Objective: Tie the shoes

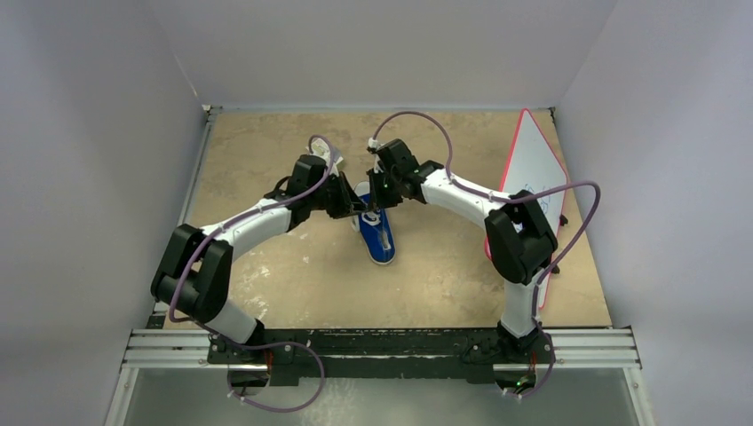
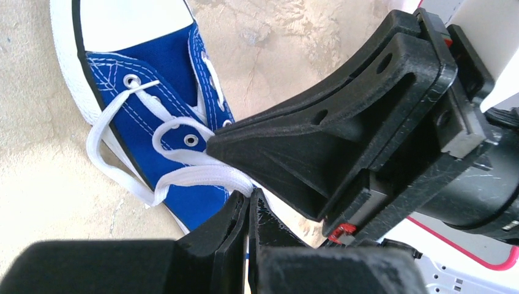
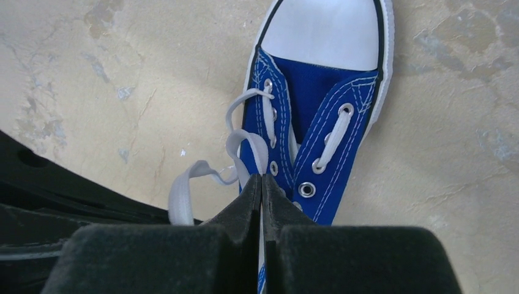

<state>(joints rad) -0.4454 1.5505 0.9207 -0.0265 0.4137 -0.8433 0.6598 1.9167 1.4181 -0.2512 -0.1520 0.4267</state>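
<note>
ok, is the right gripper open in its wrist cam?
No, the right gripper has its jaws pressed together at the tips, pinching the white lace just over the blue sneaker.

The left arm point(image 1: 249, 222) and right arm point(image 1: 462, 197) are white shells with chunky black joints, a purple cable point(image 1: 426, 119) looping along each. The left claw point(image 2: 248, 202) and right claw point(image 3: 262, 184) are matte black wedges.

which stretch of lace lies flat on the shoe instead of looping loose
The short stretch on the right-hand flap in the right wrist view: it runs flat between two eyelets of the shoe, while the other flap's lace arcs loose beyond the sole.
</note>
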